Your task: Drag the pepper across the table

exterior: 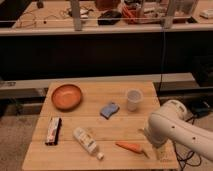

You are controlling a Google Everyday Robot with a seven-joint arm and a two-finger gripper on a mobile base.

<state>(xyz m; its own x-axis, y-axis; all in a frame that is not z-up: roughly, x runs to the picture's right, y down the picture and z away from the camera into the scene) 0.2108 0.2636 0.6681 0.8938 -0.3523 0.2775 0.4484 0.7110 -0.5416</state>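
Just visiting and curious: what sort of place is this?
Probably a robotics lab: a white robot arm reaches over a light wooden plank table, its gripper low beside a small slim orange pepper, and a cluttered workbench with cables stands behind.

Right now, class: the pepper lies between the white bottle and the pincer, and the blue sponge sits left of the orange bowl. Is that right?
No: the camera view shows the blue sponge right of the orange bowl. The pepper does lie between the white bottle and the pincer.

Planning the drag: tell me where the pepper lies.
Camera view: the pepper lies near the table's front edge, between the white bottle and the gripper at image right.
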